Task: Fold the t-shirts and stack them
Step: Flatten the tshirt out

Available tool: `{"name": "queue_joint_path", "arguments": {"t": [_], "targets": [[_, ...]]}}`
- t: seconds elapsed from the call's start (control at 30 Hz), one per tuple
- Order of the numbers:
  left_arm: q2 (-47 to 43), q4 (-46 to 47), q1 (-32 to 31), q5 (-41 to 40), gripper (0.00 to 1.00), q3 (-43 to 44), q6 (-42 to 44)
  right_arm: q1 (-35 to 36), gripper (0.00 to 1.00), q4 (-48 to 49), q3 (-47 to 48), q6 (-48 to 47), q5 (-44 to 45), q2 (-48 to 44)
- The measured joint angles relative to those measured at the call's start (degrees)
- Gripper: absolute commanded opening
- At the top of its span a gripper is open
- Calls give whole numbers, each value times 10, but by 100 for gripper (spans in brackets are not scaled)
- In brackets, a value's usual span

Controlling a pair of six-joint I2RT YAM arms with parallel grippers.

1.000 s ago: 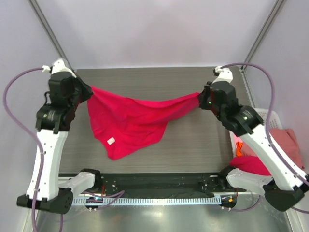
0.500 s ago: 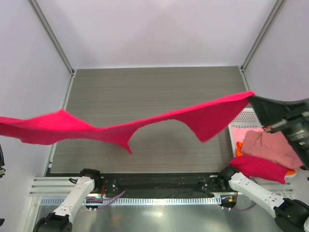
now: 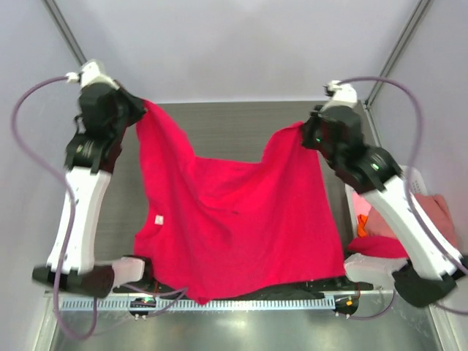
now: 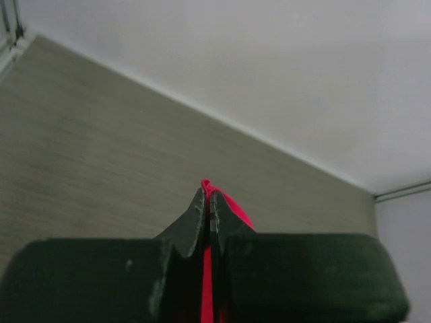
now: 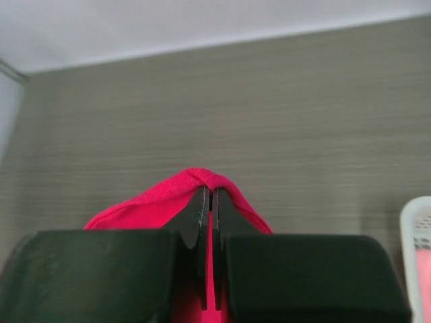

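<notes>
A bright crimson-red t-shirt [image 3: 234,219] hangs spread between both arms above the grey table [image 3: 234,121], its lower edge reaching down over the near rail. My left gripper [image 3: 139,110] is shut on its upper left corner; the cloth [image 4: 229,205] shows between the closed fingers in the left wrist view. My right gripper [image 3: 303,135] is shut on its upper right corner; the cloth [image 5: 168,195] folds over the closed fingertips in the right wrist view. More t-shirts, salmon-pink [image 3: 439,212] and red [image 3: 376,247], lie in the basket at the right.
A white perforated basket [image 3: 411,178] stands off the table's right edge; its rim also shows in the right wrist view [image 5: 414,229]. Whitish walls and grey frame posts close in the back and sides. The arm bases and a cable rail sit at the near edge.
The shirt was swung up and stretched wide in a flick half a second ago. Now both grippers are back over the far table corners and the shirt hangs down spread open.
</notes>
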Motion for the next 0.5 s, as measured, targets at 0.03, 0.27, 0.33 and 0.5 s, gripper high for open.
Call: {"name": "queue_joint_path", "arguments": {"t": [0.03, 0.27, 0.33, 0.5], "targets": [[40, -1, 0, 0, 0, 6, 0, -1, 1, 1, -4, -10, 16, 36], [245, -57, 0, -30, 0, 250, 29, -96, 1, 5, 141, -33, -41, 257], [275, -54, 0, -44, 0, 347, 47, -145, 1, 10, 226, -23, -90, 312], [262, 0, 0, -79, 0, 445, 83, -240, 1, 22, 379, 10, -203, 385]]}}
